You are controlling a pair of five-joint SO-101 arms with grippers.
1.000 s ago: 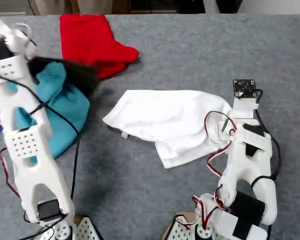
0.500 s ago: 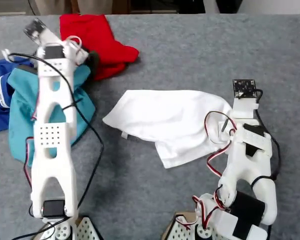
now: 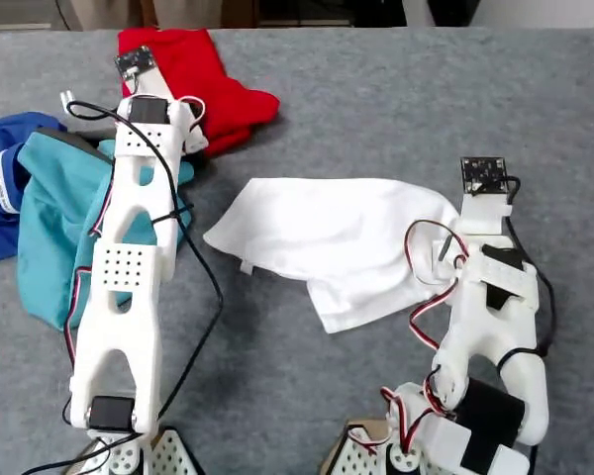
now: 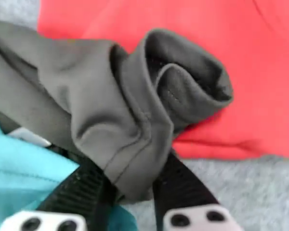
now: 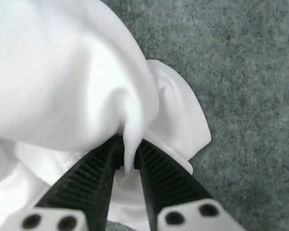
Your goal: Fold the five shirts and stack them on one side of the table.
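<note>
The left arm (image 3: 129,267) has been swung from the table's (image 3: 376,99) 9 o'clock edge toward 11 o'clock, and the grey shirt (image 4: 111,96) has been carried along with it. The right arm and the white shirt (image 3: 327,242) have not been moved. The grey shirt is pinched in a bunch between the fingers of the left gripper (image 4: 130,180), and it is held just over the edge of the red shirt (image 3: 193,84) at 11 o'clock. The teal shirt (image 3: 54,223) is spread at 9 o'clock, with the blue shirt (image 3: 0,188) beside it at the edge. The white shirt is laid out in the middle, and its 4 o'clock corner is pinched by the fingers of the right gripper (image 5: 129,149). No shirt looks folded yet. The grey shirt is held by a small fold, so it could be dropped on the red one. The teal shirt could be dragged by the arm above it.
</note>
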